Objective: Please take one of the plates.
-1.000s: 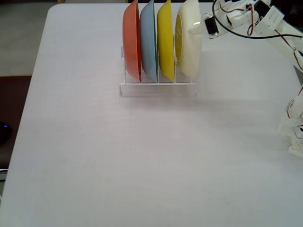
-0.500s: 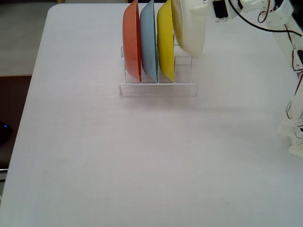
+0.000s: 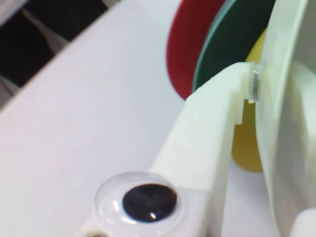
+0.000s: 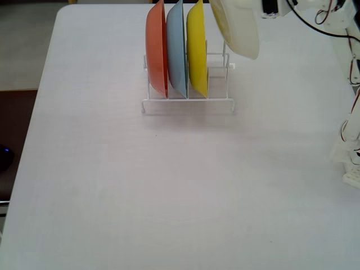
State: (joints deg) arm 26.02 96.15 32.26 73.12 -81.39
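Observation:
The cream plate (image 4: 236, 25) hangs tilted above the right end of the white wire rack (image 4: 188, 102), lifted clear of its slots. My gripper (image 4: 260, 7) holds it by the upper rim at the top edge of the fixed view. In the wrist view the gripper (image 3: 275, 91) is shut on the cream plate (image 3: 271, 128), whose rim sits between the white finger (image 3: 207, 143) and the other jaw at the right edge.
An orange plate (image 4: 157, 48), a light blue plate (image 4: 176, 48) and a bright yellow plate (image 4: 197, 48) stand upright in the rack. They also show behind the gripper in the wrist view. The arm's base and cables (image 4: 351, 112) are at the right of the white table (image 4: 169, 197).

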